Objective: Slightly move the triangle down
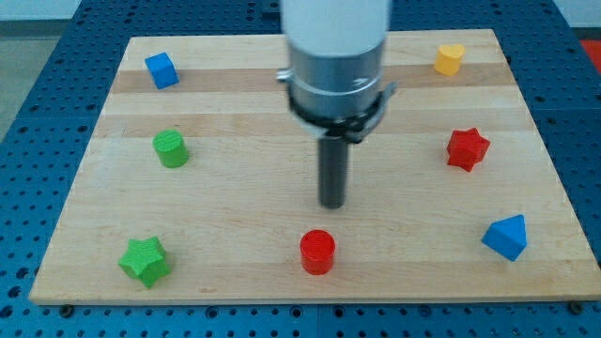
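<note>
A: What are you seeing, left to right?

B: Green star (144,260), green cylinder (171,148) and blue cube (161,69) are sitting at the view's left. My tip (332,204) is hovering mid-board, just beyond the red cylinder (317,252), touching no block. It's a bare rod, nothing to open or shut.

A: And the triangle?

B: Blue triangle (506,236) is lying lower right, below the red star (467,148), well apart from me. I'm judging this as the approach step. Next I'm needing to get above it and nudge down briefly.
</note>
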